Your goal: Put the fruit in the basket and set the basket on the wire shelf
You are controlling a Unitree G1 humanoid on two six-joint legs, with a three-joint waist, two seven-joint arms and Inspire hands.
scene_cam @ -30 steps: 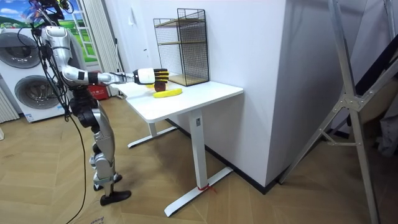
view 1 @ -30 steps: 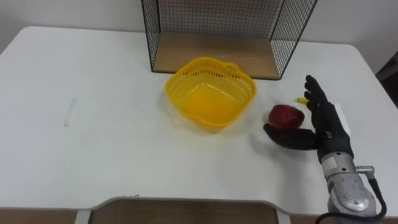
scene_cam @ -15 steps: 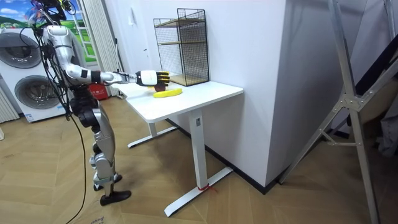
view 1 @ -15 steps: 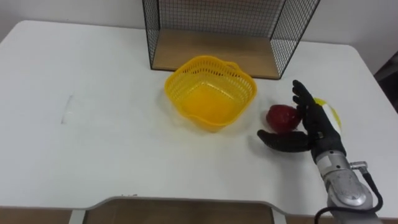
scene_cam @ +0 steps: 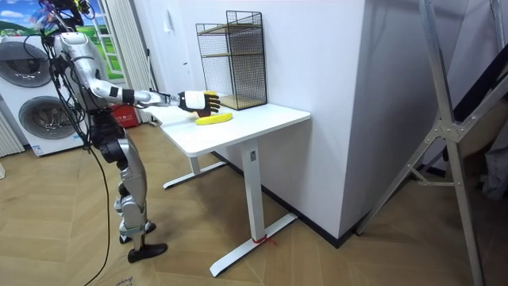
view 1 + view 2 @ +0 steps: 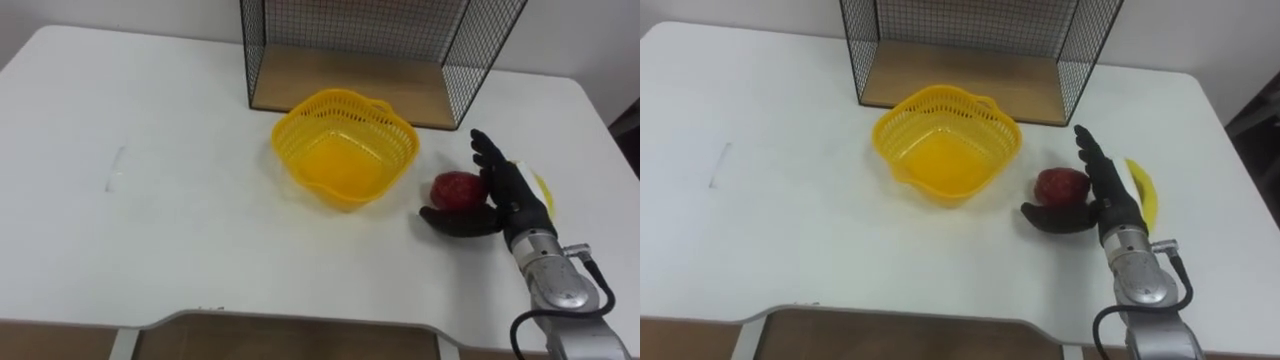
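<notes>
Right robot hand (image 6: 508, 198) lies spread on the white desk (image 6: 180, 230), fingers straight and thumb stretched out. It cups the near and right sides of the round red apple (image 6: 456, 188) without closing on it; whether the palm touches the fruit I cannot tell.

Nothing of the task looks finished. The yellow plastic lattice basket (image 6: 345, 150) stands empty on the desk, just in front of the black wire shelf with a wooden floor (image 6: 350, 85). The apple sits to the basket's right, apart from it, and the yellow banana (image 6: 1140, 190) lies further right, just beside the hand. Left to do, as I judge it: both fruits into the basket, then the basket onto the shelf.

In the left eye view the banana is mostly hidden behind the hand, and the shelf's top is cut off by the picture edge.
</notes>
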